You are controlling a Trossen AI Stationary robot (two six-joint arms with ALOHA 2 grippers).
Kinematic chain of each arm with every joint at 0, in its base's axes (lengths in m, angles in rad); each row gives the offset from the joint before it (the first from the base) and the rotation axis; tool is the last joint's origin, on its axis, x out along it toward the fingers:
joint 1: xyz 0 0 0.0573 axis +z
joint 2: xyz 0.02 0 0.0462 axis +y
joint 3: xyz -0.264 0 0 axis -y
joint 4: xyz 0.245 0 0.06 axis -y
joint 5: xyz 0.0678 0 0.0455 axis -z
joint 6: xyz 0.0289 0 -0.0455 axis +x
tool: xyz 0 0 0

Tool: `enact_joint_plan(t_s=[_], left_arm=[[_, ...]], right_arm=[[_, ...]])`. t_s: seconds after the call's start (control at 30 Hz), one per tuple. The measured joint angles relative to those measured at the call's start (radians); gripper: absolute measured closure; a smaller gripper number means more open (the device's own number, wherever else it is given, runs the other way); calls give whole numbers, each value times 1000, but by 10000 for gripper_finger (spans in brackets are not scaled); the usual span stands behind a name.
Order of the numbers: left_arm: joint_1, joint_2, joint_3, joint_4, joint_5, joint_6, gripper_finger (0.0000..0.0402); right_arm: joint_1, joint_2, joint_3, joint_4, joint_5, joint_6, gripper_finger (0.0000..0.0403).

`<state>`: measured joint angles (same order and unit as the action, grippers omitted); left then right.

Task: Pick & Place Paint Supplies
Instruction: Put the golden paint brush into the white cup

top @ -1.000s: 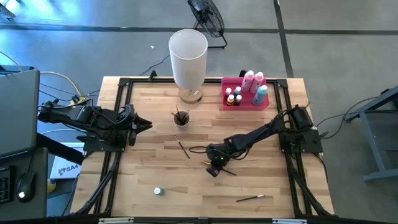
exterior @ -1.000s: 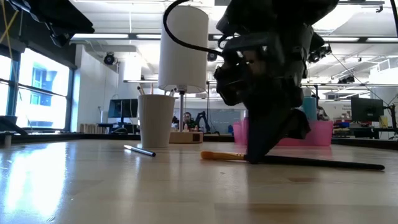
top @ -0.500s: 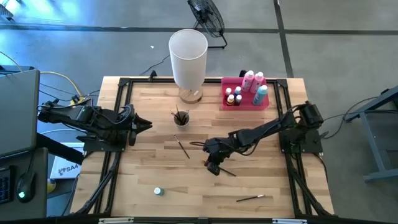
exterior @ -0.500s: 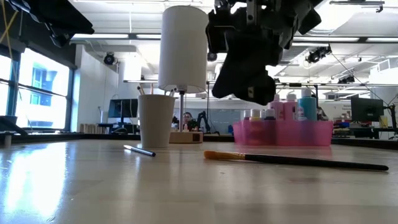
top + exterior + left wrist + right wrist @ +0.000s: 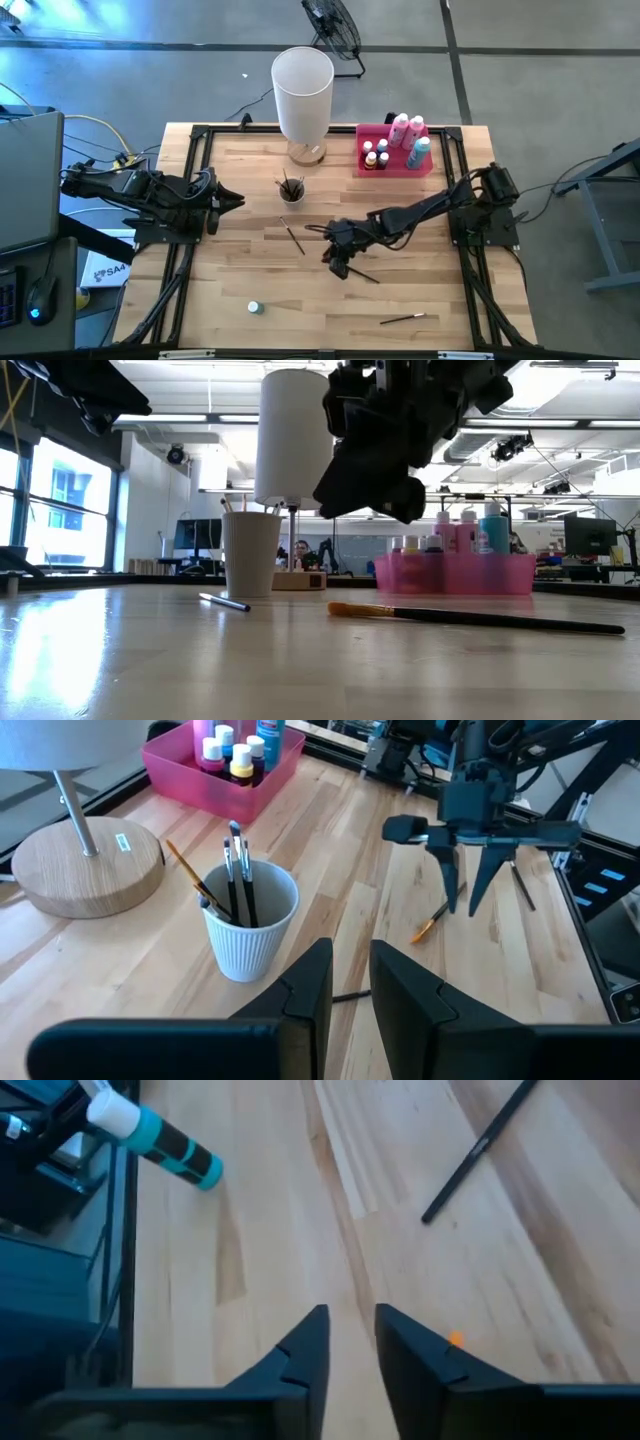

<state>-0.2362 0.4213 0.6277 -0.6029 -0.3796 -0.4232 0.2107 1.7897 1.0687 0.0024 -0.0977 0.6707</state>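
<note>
Around my table lies a grey concrete floor (image 5: 150,70) — a black fan (image 5: 333,25) stands behind. Windows (image 5: 60,500) glow at one side — ceiling lights (image 5: 570,400) overhead.

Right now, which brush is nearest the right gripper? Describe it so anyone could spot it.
Start at the white cup mid-table, then go toward the right gripper. The brush lies flat just below it: long dark handle, orange bristles, unlike the shorter brush nearer the cup.

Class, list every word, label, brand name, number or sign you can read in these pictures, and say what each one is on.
"SA": dark letters on a white sheet lying on the floor left of the table; the rest is cut off.
Green sticker on the lamp's wooden base: too small to read.
Paint bottles in the pink tray: labels too small to read.
Nothing else is legible.
</note>
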Motion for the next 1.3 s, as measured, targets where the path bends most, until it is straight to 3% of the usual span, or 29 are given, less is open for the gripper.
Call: enact_joint_plan(t_s=[0.23, 0.67, 0.87, 1.13, 1.3], left_arm=[[0, 0, 0, 0, 0, 0, 332], [0, 0, 0, -2, -2, -1, 332], [0, 0, 0, -2, -7, -1, 332], [0, 0, 0, -9, -8, -1, 332], [0, 0, 0, -15, -10, -1, 332]], right_arm=[[-5, 0, 0, -30, 62, -111, 286], [-14, 100, 0, -52, 21, -179, 288], [-15, 101, 0, -49, 81, -230, 289], [-13, 154, 0, -22, 38, -226, 289], [-7, 163, 1, -29, 72, -230, 289]])
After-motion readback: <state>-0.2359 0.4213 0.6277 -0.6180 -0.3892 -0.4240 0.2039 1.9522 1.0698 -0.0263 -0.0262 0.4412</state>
